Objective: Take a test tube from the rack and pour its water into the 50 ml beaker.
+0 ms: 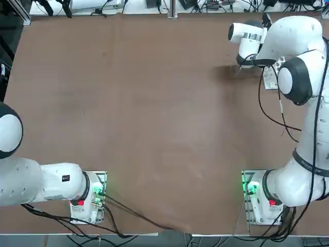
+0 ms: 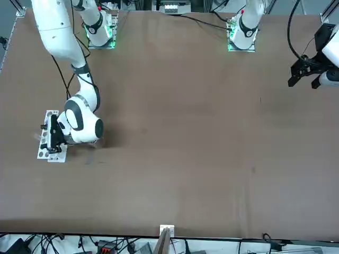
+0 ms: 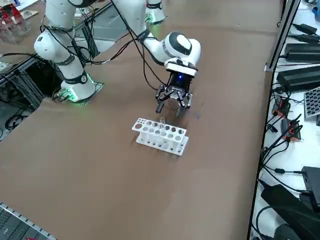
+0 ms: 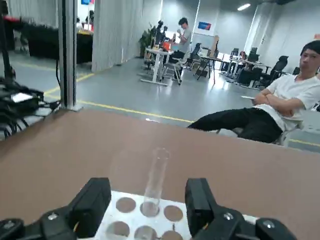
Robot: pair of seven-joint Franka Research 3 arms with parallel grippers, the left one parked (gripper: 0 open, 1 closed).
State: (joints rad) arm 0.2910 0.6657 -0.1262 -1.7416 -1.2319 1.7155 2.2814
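Lining up on the thin clear glass test tube [image 4: 154,181], I see it standing upright in a hole of the small white plastic rack [image 3: 161,136], its long axis vertical, right ahead between my right gripper's [image 4: 149,203] black fingers [image 4: 93,202]. They stand spread and empty, just beside the rack. Any water is too faint to see; no beaker shows.

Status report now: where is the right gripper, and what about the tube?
Right gripper open, level beside rack. Test tube upright in rack, between the fingers, not gripped. Nothing in the way.
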